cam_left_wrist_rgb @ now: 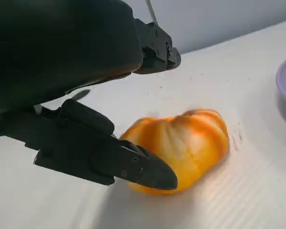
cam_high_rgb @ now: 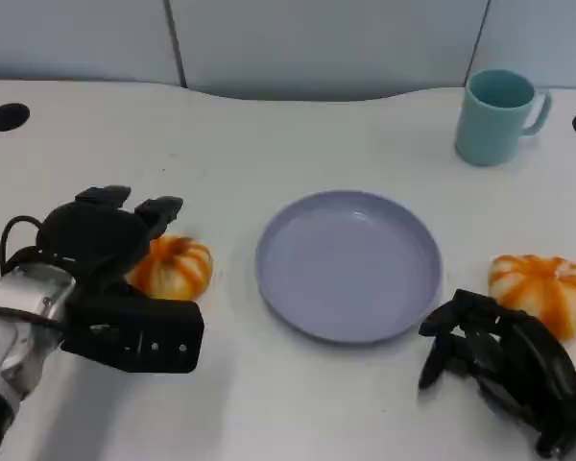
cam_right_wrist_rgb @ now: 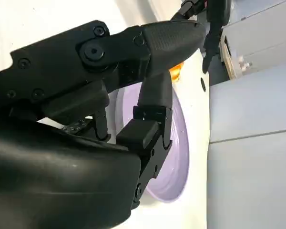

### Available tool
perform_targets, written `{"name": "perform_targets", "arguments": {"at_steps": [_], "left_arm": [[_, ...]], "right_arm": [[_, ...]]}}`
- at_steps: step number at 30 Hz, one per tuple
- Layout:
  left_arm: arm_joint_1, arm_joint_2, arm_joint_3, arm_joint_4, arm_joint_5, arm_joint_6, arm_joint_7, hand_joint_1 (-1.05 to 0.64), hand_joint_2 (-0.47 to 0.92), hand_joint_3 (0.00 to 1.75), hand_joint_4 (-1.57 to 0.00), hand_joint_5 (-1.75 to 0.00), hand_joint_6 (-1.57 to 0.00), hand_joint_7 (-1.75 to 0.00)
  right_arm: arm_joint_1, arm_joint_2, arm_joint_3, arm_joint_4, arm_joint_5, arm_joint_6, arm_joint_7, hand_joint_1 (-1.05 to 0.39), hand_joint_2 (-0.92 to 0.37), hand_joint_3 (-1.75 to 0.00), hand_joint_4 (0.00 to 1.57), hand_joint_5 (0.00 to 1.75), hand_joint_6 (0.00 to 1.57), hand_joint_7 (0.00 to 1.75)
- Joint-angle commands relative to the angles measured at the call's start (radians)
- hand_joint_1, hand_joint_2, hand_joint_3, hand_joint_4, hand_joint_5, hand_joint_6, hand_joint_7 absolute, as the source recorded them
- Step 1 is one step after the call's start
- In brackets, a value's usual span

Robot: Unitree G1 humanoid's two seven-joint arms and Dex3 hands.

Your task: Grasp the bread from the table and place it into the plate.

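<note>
An orange, pumpkin-shaped bread lies on the white table just left of the empty lilac plate. My left hand is spread around this bread, fingers on its far side and thumb on its near side. In the left wrist view the bread rests on the table between the thumb and the upper fingers, and I cannot see a firm grip. My right hand rests at the lower right with loosely bent fingers and holds nothing. A second orange bread lies just beyond it.
A teal mug stands at the back right, beyond the plate. Two dark holes mark the table's far corners. The right wrist view looks past my right hand to the plate.
</note>
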Motion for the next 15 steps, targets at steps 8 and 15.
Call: {"name": "perform_targets", "arguments": {"at_steps": [8, 15], "left_arm": [[-0.095, -0.023, -0.062, 0.200, -0.057, 0.012, 0.011, -0.72, 0.92, 0.01, -0.01, -0.02, -0.08, 0.00], [-0.115, -0.024, -0.085, 0.239, -0.076, 0.005, 0.029, -0.72, 0.92, 0.00, -0.01, -0.02, -0.08, 0.00]], "right_arm": [[0.019, -0.028, -0.008, 0.050, 0.021, -0.002, 0.060, -0.52, -0.92, -0.24, 0.67, 1.55, 0.73, 1.06], [0.017, -0.029, -0.009, 0.057, 0.025, -0.005, 0.065, -0.52, -0.92, -0.24, 0.67, 1.54, 0.73, 1.05]]}}
